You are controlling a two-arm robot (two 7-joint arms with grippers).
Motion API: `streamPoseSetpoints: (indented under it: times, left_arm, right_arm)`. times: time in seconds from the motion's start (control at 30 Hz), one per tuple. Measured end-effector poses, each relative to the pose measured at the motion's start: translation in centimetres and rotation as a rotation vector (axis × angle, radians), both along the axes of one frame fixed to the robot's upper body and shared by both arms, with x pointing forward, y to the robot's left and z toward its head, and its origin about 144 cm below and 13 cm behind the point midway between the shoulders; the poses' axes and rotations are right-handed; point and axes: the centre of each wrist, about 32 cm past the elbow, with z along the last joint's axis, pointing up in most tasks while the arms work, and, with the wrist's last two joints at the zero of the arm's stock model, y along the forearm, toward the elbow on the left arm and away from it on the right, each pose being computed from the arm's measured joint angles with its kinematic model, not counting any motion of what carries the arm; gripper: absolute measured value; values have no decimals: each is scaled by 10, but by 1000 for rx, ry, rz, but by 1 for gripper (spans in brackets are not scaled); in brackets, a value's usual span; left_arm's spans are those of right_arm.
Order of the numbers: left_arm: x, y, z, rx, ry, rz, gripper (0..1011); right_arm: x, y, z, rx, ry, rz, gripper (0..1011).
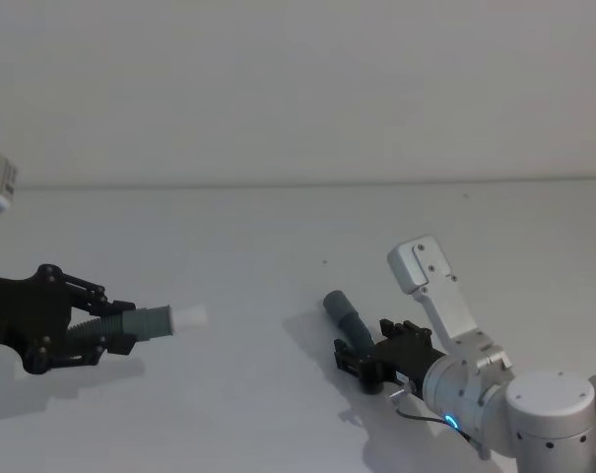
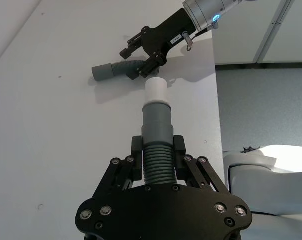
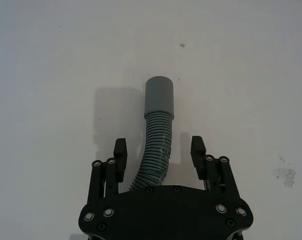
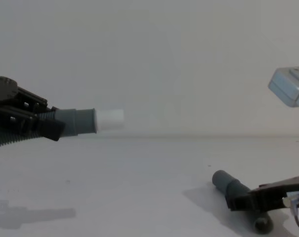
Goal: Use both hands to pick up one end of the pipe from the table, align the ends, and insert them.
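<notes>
1. Progress is partial: left gripper [image 2: 157, 147], fingers clamped on one pipe [image 2: 158, 162], holds its white-tipped end [image 2: 154, 91] raised, well apart from the socket end [image 3: 159, 95].
2. Socket end lies on the desk [image 1: 278, 227]; right gripper [image 3: 159, 146] has its spread fingers either side of the pipe just behind it, not touching.
3. Remaining: grasp, lift, align, insert.

Soft, even light is thrown from above across the plain white-grey table [image 1: 278, 227], and it is kept bright. A pale shadow is laid on it under the black angular left gripper [image 1: 115, 330], clamped on the dark grey corrugated white-tipped hose piece [image 1: 145, 323]. The white tip [image 1: 187, 316] is nearly washed out. A darker shadow is cast close beside the grey socket hose piece [image 3: 158, 130], between the spread fingers of the black right gripper [image 3: 159, 146].
</notes>
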Motion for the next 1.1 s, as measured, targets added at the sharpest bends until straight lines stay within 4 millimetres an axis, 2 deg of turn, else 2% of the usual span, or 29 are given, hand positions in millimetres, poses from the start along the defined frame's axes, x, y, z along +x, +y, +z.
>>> streamPoseSetpoints:
  times: [0.1,0.13,0.2,0.33,0.6,0.77,1.1]
  left_arm:
    - [0,0,0,0,0,0,325]
    - [0,0,0,0,0,0,325]
    - [0,0,0,0,0,0,325]
    - [0,0,0,0,0,0,325]
    - [0,0,0,0,0,0,325]
    - [0,0,0,0,0,0,325]
    - [0,0,0,0,0,0,325]
  right_arm:
    - [0,0,0,1,0,-1,726]
    - [0,0,0,3,2,-2,663]
    - [0,0,0,5,4,-2,626]
    - [0,-1,-1,10,9,-3,466]
    - [0,-3,-2,16,11,6,244]
    - [1,-5,-3,18,5,15,194]
    - [4,-13,-4,27,-60,49,191]
